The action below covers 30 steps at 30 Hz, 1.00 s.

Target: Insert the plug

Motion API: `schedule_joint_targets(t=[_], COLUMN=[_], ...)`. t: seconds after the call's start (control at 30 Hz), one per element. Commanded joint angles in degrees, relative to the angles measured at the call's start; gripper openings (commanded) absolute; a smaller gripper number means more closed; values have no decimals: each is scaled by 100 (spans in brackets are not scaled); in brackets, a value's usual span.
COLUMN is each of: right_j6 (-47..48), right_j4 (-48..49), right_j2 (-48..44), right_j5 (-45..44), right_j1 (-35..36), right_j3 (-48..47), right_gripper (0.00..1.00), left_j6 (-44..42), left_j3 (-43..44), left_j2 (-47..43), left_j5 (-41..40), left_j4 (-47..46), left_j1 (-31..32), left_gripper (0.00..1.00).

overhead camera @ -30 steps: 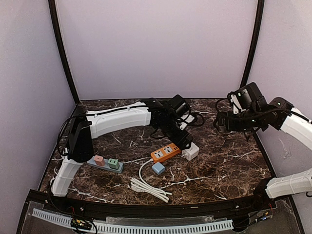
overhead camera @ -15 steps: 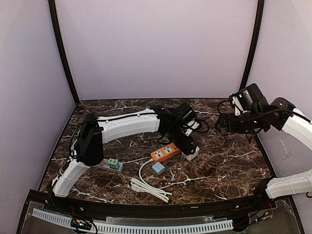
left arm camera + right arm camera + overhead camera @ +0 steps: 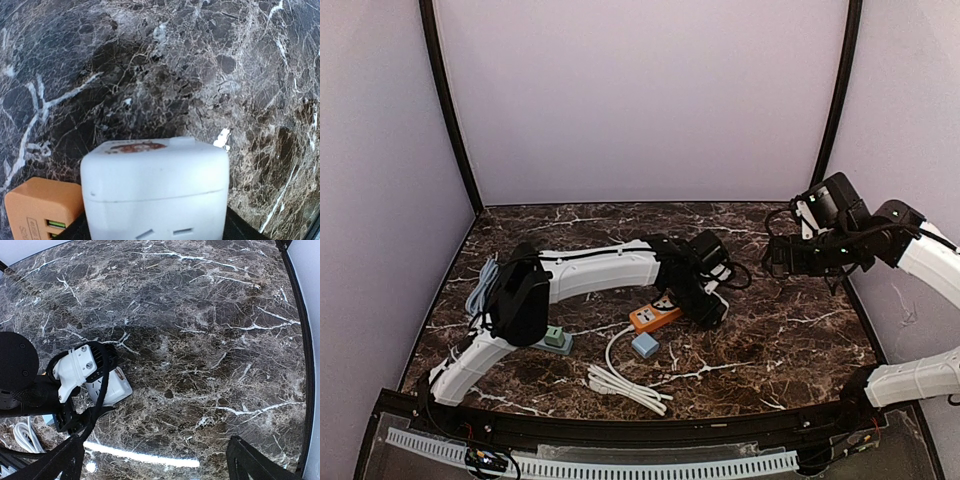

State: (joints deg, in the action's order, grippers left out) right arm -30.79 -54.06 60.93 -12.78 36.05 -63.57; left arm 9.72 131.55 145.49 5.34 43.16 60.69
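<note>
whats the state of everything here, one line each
left pincer: astride the white plug block, grip unclear
right pincer: open, empty
orange power strip: lying flat, visible sockets empty
white plug block: beside the strip's end, not plugged in
blue block: loose on the table
white cable: bundled, loose
green plug: sitting on the grey strip

Dark marble table (image 3: 790,340) with orange power strip (image 3: 655,316), white cable (image 3: 625,385).
</note>
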Motion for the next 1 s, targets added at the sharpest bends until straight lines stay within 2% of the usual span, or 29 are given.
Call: schedule_joint_targets(t=[0.0, 0.13, 0.3, 0.43, 0.63, 0.97], right_j6=[-61, -72, -115, -185, -257, -343], right_j4=[-52, -43, -43, -21, -7, 18], right_j2=[31, 33, 8, -53, -122, -180], right_j5=[38, 63, 69, 73, 83, 53], right_j1=[-28, -28, -33, -28, -32, -29], right_j3=[-46, -48, -76, -55, -8, 44], right_gripper=[99, 99, 99, 99, 99, 99], left_j6=[65, 38, -27, -12, 6, -47], left_j3=[230, 275, 318, 315, 285, 244], left_j2=[65, 71, 8, -56, -150, -346], left_j5=[-22, -180, -237, -189, -181, -105], left_j4=[-44, -18, 38, 55, 102, 156], left_j1=[86, 121, 146, 147, 168, 164], left_gripper=[69, 53, 41, 26, 22, 21])
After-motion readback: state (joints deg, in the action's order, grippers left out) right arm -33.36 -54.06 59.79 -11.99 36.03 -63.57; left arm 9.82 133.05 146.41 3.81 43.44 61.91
